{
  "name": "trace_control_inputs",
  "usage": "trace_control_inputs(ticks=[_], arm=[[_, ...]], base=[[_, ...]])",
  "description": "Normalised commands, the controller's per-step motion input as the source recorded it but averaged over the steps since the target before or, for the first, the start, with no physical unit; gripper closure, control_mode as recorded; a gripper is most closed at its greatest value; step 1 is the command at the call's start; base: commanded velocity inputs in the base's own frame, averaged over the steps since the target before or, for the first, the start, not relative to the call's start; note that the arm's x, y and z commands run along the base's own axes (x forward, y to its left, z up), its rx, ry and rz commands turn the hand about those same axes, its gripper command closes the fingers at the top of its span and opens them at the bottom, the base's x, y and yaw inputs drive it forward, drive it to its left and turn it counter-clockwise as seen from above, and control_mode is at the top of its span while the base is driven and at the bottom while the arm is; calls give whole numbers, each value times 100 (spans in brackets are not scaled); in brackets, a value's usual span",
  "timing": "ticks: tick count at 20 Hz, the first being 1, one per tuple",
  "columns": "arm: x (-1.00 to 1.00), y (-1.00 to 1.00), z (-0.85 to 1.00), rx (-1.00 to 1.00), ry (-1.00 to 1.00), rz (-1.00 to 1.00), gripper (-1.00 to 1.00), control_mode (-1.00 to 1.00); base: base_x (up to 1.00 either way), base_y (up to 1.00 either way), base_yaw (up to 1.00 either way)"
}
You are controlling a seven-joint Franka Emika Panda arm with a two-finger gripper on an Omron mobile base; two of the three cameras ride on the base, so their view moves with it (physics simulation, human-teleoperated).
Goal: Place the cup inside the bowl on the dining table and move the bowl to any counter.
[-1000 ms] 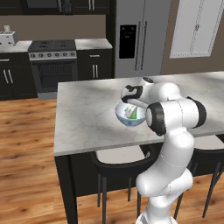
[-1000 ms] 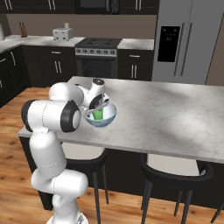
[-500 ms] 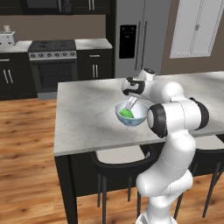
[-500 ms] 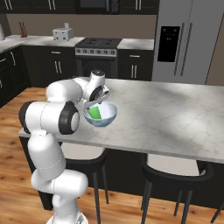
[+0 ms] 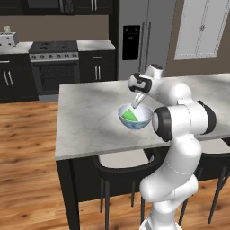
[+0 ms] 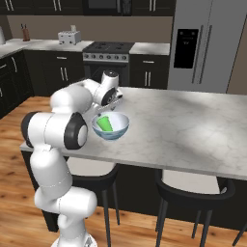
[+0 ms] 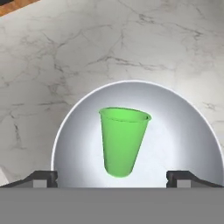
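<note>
On the dining table (image 5: 85, 121), the cup (image 7: 121, 140) is seen lying tilted inside the bowl (image 7: 83, 144), with the gripper (image 7: 111, 177) spread wide at six o'clock, holding nothing, and the bowl's transfer to a counter not yet done.

The dining table (image 5: 85, 121) has a grey-white marble top on a black base, with black stools (image 5: 126, 164) under its near edge. Only one thing stands directly on the marble – the bowl (image 5: 135, 117), white, near that near edge, resting upright and flat.
</note>
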Motion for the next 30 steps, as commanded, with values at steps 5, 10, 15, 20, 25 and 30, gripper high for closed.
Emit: trace_control_inputs(ticks=[5,10,15,20,25,30], arm=[[0,-29,2,0,0,-8,-100,-100],[0,-24,0,0,1,-19,-100,-100],[0,-3,0,0,0,-24,-100,-100],[0,0,0,0,0,-24,-100,-100],[0,-4,0,0,0,-21,-100,-100],[2,-2,0,0,2,-19,-100,-100]], base=[[0,0,0],[0,0,0],[0,0,0],[0,0,0],[0,0,0],[0,0,0]])
